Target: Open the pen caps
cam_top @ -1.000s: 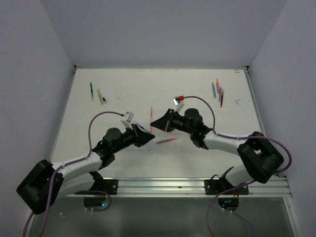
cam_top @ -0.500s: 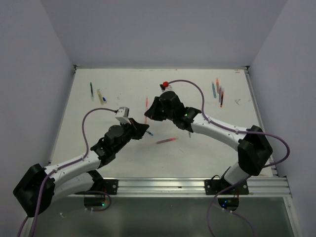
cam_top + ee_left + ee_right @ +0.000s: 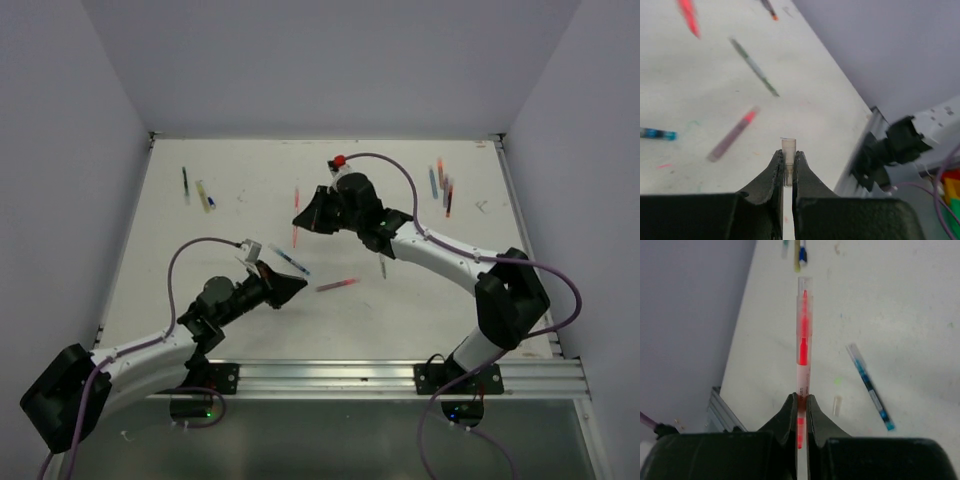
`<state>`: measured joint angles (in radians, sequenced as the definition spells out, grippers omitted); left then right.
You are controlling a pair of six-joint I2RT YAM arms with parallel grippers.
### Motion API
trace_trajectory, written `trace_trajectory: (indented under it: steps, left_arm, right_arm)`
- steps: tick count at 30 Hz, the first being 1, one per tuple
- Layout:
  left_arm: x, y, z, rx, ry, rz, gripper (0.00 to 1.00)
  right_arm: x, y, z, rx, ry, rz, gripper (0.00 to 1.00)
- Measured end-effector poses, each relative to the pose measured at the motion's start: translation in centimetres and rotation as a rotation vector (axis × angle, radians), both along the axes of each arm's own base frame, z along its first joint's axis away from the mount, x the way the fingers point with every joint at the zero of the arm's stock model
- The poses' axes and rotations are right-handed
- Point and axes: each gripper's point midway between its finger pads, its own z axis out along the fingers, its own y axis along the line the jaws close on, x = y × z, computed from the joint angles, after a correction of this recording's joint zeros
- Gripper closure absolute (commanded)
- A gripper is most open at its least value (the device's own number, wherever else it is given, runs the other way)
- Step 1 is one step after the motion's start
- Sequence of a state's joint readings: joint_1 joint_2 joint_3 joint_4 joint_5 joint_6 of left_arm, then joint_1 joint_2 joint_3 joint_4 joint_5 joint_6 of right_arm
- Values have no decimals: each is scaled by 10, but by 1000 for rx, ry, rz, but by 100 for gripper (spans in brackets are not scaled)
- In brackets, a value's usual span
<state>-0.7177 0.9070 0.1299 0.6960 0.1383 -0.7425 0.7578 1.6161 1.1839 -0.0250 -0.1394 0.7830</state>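
One pen (image 3: 290, 260) is laid on the table (image 3: 400, 312). A pen cap (image 3: 837, 405) is set just beside it. Another pen (image 3: 337, 285) is placed right of it and nearer. Three pens (image 3: 204, 195) are found behind-left of it, and several pens (image 3: 448, 200) behind-right.

We see a white table (image 3: 200, 215) flecked with faint ink marks. Mid-frame in the right wrist view, the black right gripper (image 3: 801, 401) frames a red-cored clear pen (image 3: 802, 345); lower right, a blue pen (image 3: 871, 389). The left gripper (image 3: 787, 160) is black, its cap (image 3: 788, 146) clear.
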Motion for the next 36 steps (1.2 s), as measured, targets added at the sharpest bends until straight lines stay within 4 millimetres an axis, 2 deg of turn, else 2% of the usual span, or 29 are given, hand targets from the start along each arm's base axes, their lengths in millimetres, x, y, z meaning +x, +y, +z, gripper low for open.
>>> trace_trajectory:
  steps: [2,4,6,9,11,14,16,18,21,25,27,31,36]
  left_arm:
    - [-25,-10,8,-38,-22,-137,100]
    - [-36,-16,26,-94,-63,-211,100]
    - [-45,-18,40,-132,-101,-263,100]
    - [-43,-18,38,-115,-87,-258,100]
    - [-31,-13,30,-65,-46,-187,100]
    - [-8,4,15,28,37,-15,100]
    - [10,27,1,119,110,151,100]
    - [18,47,-13,195,159,270,100]
    - [22,76,-39,315,231,406,100]
    - [19,100,-73,446,319,502,100]
    - [17,109,-88,503,359,535,100]
    - [17,120,-103,559,396,580,100]
    - [22,129,-107,569,413,621,100]
  right_arm:
    - [21,-3,17,90,-65,7,100]
    - [34,-8,36,182,-135,29,100]
    - [33,-8,45,243,-177,63,100]
    - [26,-9,43,231,-177,85,100]
    - [25,-19,31,144,-139,52,100]
    - [32,-40,14,-17,-90,-34,100]
    - [35,-64,1,-152,-59,-100,100]
    - [34,-92,-13,-274,-21,-145,100]
    - [32,-139,-37,-430,48,-199,100]
    - [28,-193,-66,-587,126,-249,100]
    - [22,-214,-79,-650,160,-253,100]
    - [12,-238,-105,-719,230,-225,100]
    - [4,-250,-144,-761,315,-189,100]
